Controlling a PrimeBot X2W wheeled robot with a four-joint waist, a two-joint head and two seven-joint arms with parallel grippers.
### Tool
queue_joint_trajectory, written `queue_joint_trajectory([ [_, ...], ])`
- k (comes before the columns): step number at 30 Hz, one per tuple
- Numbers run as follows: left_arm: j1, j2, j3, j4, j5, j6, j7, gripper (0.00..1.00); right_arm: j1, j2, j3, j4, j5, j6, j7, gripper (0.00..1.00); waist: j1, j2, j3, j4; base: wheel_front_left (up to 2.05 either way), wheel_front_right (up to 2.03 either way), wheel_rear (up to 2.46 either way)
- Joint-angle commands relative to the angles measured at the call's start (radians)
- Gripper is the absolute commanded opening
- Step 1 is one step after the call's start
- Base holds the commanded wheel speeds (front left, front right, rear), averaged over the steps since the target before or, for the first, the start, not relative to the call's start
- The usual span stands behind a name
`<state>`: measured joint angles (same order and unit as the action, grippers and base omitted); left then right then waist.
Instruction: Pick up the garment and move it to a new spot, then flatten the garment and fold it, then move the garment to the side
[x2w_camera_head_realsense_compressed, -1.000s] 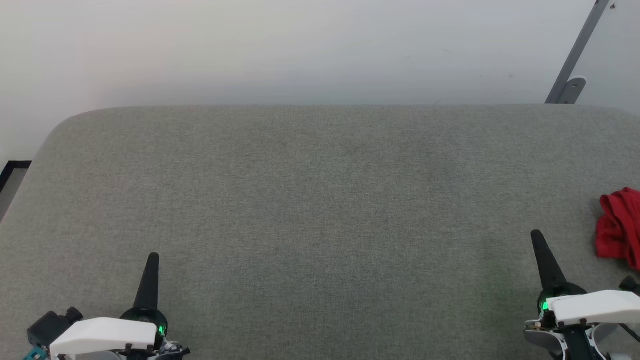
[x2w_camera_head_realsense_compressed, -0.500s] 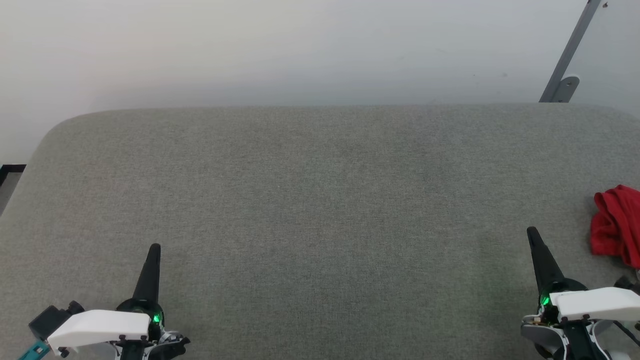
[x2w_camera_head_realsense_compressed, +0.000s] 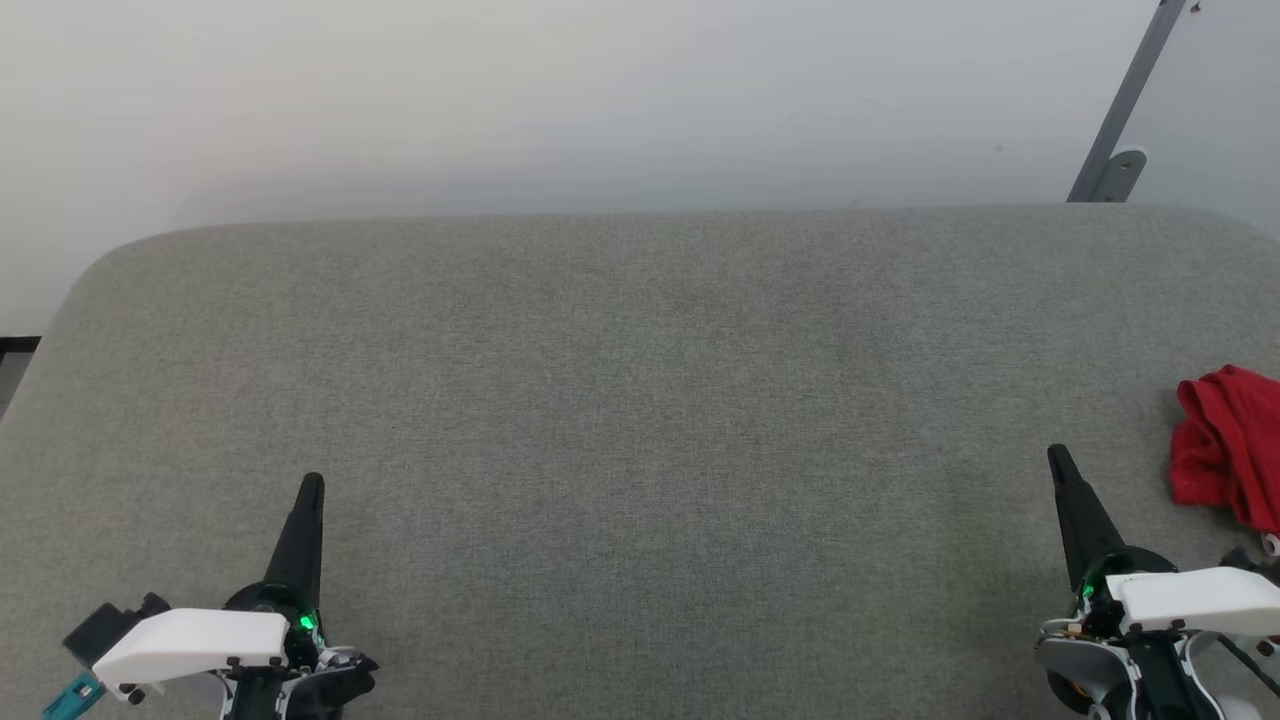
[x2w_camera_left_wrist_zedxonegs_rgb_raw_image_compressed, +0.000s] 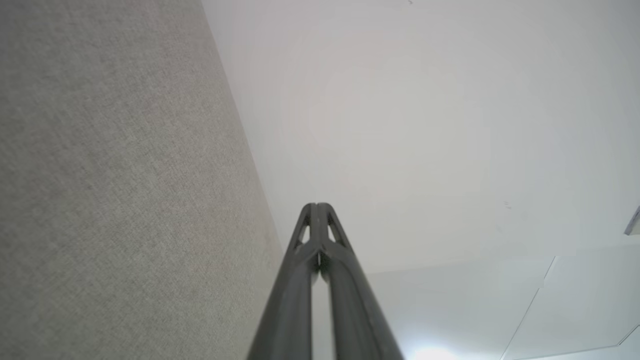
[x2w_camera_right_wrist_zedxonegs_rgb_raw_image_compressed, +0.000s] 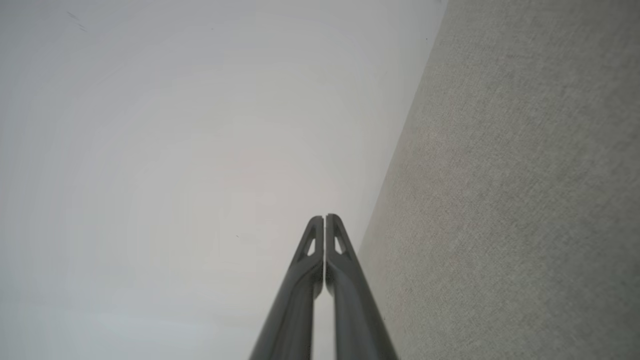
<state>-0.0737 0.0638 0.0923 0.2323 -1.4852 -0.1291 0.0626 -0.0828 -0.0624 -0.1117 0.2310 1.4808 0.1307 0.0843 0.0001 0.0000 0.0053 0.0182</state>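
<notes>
garment (x2w_camera_head_realsense_compressed: 1230, 450) bunched at grey cushion (x2w_camera_head_realsense_compressed: 640, 400) right edge; left gripper (x2w_camera_head_realsense_compressed: 310, 483), right gripper (x2w_camera_head_realsense_compressed: 1054, 455) both closed, empty; white wall (x2w_camera_head_realsense_compressed: 600, 100) behind.

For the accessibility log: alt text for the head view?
A crumpled red garment lies on a wide grey fabric surface at the picture's right edge, partly cut off by the frame. The left end effector and right end effector sit shut at the bottom corners, fingers pointing up, neither touching the garment.
</notes>
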Motion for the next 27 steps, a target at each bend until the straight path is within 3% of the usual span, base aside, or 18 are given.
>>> queue_joint_trajectory([
  [1,-0.016,0.001,0.004,0.001,-0.023,-0.002,0.009,0.0,-0.015,0.005,-0.003,0.0,0.024,0.0,0.006,0.0,-0.0001,0.0,0.0,-0.002,0.0,0.0,0.0],
  [20,-0.042,-0.004,0.01,0.014,-0.144,-0.003,0.045,0.0,-0.032,0.015,-0.003,0.016,0.138,0.0,0.033,0.0,-0.0001,0.0,-0.002,-0.018,0.0,0.0,0.0],
  [27,-0.041,-0.005,0.011,0.013,-0.14,-0.003,0.044,0.0,-0.029,0.014,-0.003,0.015,0.133,0.0,0.033,0.0,-0.0001,0.0,-0.002,-0.018,0.0,0.0,0.0],
])
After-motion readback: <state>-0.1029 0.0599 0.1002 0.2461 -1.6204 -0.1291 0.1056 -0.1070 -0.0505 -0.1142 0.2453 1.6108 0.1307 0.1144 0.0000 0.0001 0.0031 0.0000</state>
